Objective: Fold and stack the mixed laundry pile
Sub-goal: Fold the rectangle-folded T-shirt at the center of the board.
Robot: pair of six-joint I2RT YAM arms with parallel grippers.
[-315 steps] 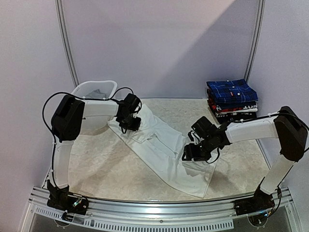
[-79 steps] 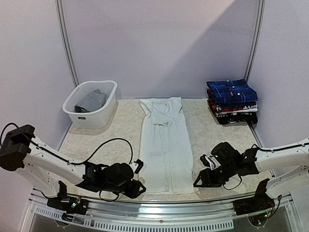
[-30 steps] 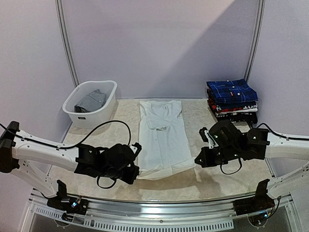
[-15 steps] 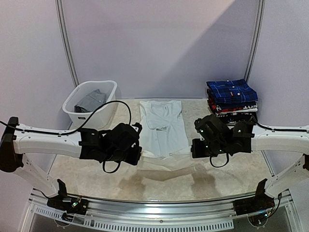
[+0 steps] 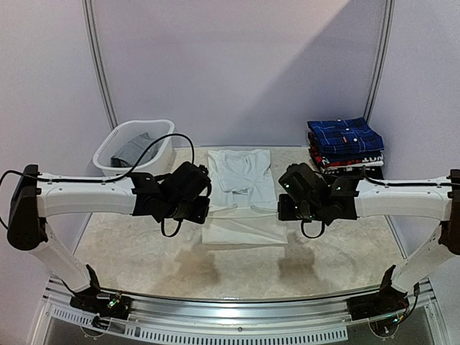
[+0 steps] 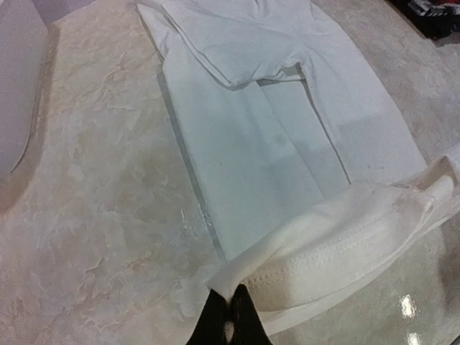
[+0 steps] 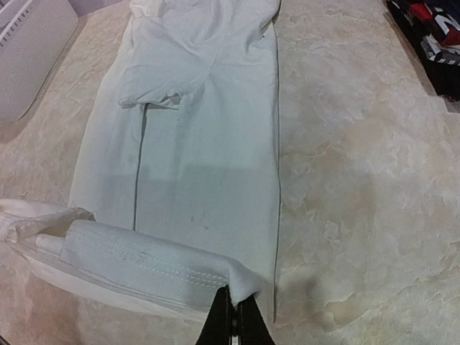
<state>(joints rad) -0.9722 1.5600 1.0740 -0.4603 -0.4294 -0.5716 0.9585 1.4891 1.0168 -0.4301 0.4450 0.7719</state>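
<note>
A plain white shirt [image 5: 241, 172] lies lengthwise in the middle of the table, its sides folded in. My left gripper [image 5: 202, 218] is shut on the hem's left corner [image 6: 228, 286]. The right gripper [image 5: 285, 213] is shut on the hem's right corner [image 7: 244, 282]. Both hold the hem raised and doubled back over the shirt's lower half [image 7: 201, 180], so a fold [image 5: 244, 233] rests on the table nearer me. A dark blue plaid shirt [image 5: 345, 135] tops a folded stack at the back right. A grey garment [image 5: 131, 149] lies in the basket.
The white slotted basket [image 5: 162, 129] stands at the back left, close behind my left forearm. The folded stack [image 5: 348, 164] sits against the right wall, just beyond my right arm. Marbled tabletop [image 5: 144, 251] shows on both sides of the shirt.
Both grippers have travelled from the near edge toward the back, carrying the shirt's hem up and over its body. The visible shirt has become about half as long.
</note>
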